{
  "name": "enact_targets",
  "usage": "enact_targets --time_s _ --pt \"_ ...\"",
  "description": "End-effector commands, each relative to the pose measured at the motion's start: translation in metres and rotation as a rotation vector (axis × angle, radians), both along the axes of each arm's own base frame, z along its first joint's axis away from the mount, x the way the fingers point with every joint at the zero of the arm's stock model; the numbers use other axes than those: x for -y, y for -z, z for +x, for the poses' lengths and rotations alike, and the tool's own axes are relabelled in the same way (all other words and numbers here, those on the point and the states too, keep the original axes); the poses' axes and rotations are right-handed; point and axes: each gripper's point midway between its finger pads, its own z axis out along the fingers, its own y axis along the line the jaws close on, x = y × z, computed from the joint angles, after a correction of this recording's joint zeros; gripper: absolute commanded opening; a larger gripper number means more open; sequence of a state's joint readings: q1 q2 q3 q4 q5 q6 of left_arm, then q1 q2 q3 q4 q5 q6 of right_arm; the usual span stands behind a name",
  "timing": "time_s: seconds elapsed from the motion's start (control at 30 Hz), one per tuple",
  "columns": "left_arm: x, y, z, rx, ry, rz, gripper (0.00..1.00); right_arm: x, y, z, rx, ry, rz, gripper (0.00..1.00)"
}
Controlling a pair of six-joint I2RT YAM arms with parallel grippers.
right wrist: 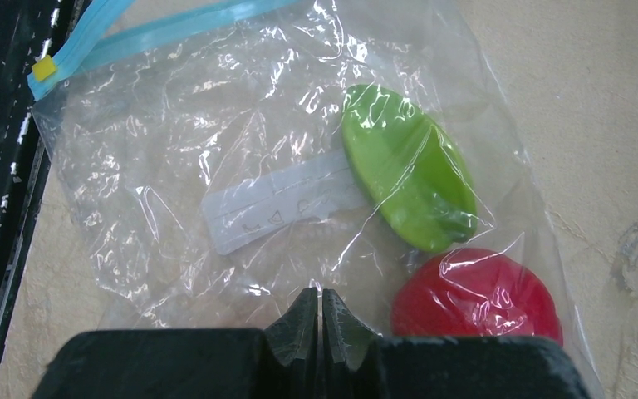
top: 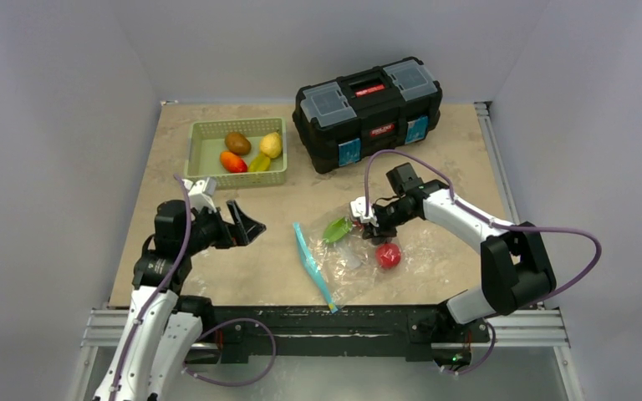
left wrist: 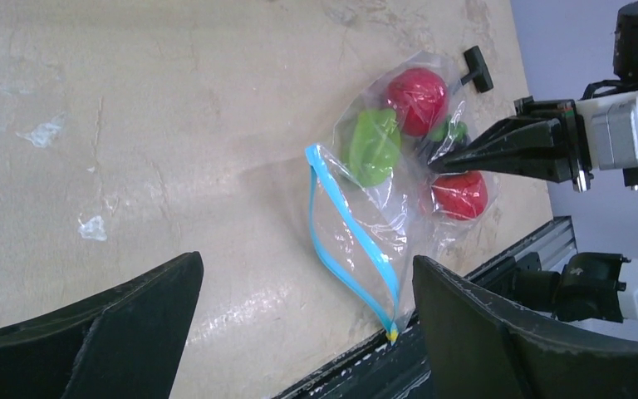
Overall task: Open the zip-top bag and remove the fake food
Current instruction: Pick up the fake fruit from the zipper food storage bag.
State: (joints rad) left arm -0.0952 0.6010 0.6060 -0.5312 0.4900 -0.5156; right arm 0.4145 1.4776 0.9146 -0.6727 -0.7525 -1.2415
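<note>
The zip-top bag (top: 347, 266) lies flat at the lower centre of the top view. Its teal zip strip (top: 313, 266) runs down the bag's left side, and the strip's lower end reaches the counter's (top: 435, 159) near edge, at the black rail (top: 301, 317). In the left wrist view the strip's two halves stand apart.

Fake food is inside the bag: a green piece (right wrist: 407, 179) and a red piece (right wrist: 475, 295) lie touching near the side away from the zip.

The right pincer (right wrist: 321, 317) is clenched, its tips pinching the bag's film at that same side, just beside the red piece. The left pincer (top: 251, 227) is released, jaws spread wide, left of the bag and apart from it, with bare counter between them.

More bare counter lies between the bag and the green basket (top: 203, 134) at the upper left, which holds more fake food. A black toolbox (top: 368, 113) stands at the upper centre, beside the basket.
</note>
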Motion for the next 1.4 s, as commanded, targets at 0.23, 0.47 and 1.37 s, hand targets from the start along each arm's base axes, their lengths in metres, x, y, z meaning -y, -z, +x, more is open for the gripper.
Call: enact_targets --time_s 0.23,0.47,1.37 --pt "0.019 0.013 -0.025 -0.034 0.069 -0.03 0.95 -0.003 -0.015 0.002 0.031 -0.01 0.046 0.05" --pt "0.027 0.025 -0.036 -0.052 0.095 -0.009 0.95 -0.003 -0.013 0.002 0.028 -0.007 0.044 0.05" --pt "0.046 0.047 -0.055 -0.106 0.172 0.018 0.95 -0.002 -0.012 0.002 0.024 -0.009 0.042 0.05"
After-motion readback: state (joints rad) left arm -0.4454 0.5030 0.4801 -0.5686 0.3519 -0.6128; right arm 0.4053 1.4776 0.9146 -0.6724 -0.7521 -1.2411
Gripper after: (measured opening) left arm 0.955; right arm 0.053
